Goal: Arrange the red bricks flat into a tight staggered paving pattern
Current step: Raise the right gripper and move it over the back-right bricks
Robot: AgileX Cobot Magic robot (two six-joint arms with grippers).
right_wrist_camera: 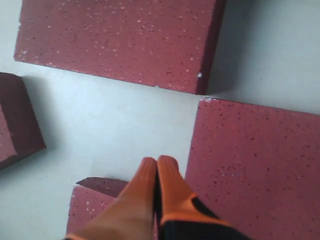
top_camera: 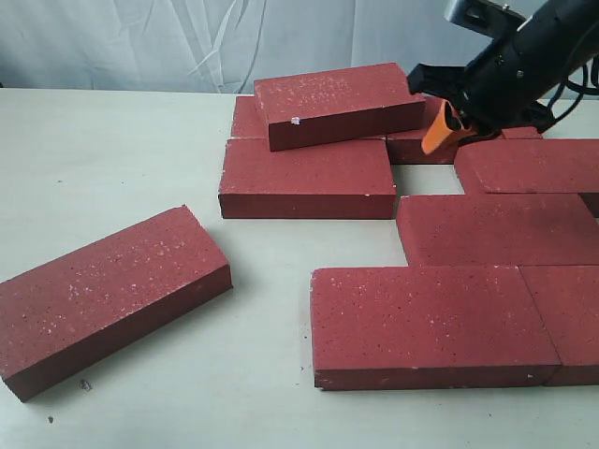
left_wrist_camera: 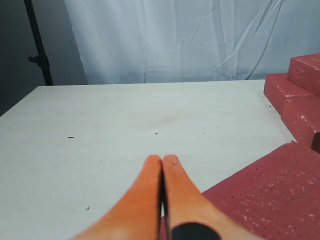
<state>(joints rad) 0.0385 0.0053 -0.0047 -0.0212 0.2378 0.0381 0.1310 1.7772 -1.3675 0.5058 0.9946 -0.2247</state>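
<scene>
Red bricks [top_camera: 487, 229] lie mostly flat and edge to edge on the right half of the table [top_camera: 112, 159], but the pattern isn't tight - a bare pocket of table shows between the rows near the back. One top brick [top_camera: 337, 105] rides askew on the back ones, and a loose brick [top_camera: 108, 299] sits well apart at front left.

The right gripper [top_camera: 442, 126] hangs just over that pocket w/ its orange fingers pressed together, holding nothing. The left gripper [left_wrist_camera: 162, 161] is likewise pinched together and empty, well above the table and a brick, prob. the loose one.

I read the step as a nudge w/ closed tips to close the pocket. To do it well I'd set the tips low against a side face, approx. mid-length so the brick slides w/o twisting, then push slowly - that gritty surface should drag. I'd keep clear of the top brick, which looks easy to knock
</scene>
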